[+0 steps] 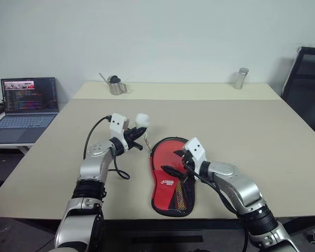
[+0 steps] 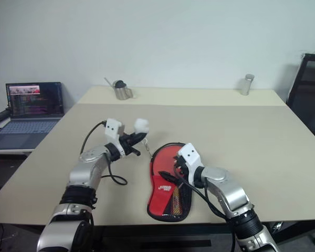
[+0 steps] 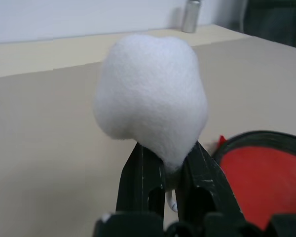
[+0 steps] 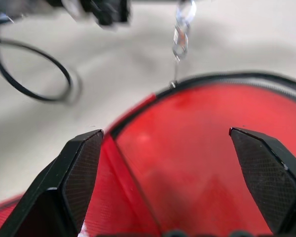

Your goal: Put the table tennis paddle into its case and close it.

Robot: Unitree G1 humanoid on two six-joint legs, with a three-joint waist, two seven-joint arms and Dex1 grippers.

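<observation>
While the case [image 1: 170, 178] lies flat on the desk [image 1: 252, 126] near the front edge, red logo side up, its long axis runs from the round head farther from the robot to the narrow end nearer it, and the paddle [image 4: 197, 148] appears to sit inside, hidden by the case's red cover. The left tool [image 1: 142, 137] is clamped shut on the white fluffy pom-pom [image 3: 150, 101] — a small metal chain [image 4: 180, 37] hangs from it down to the zip at the upper left of the case's rim, so the pom-pom looks like the zip's pull. The right tool [image 1: 179, 164] hovers over the round head with its fingers spread wide, gripping nothing. What matters is that the zip pull lies at the left of the head, on the left arm's side — that arm is placed to draw it around the rim while the right steadies the case.
</observation>
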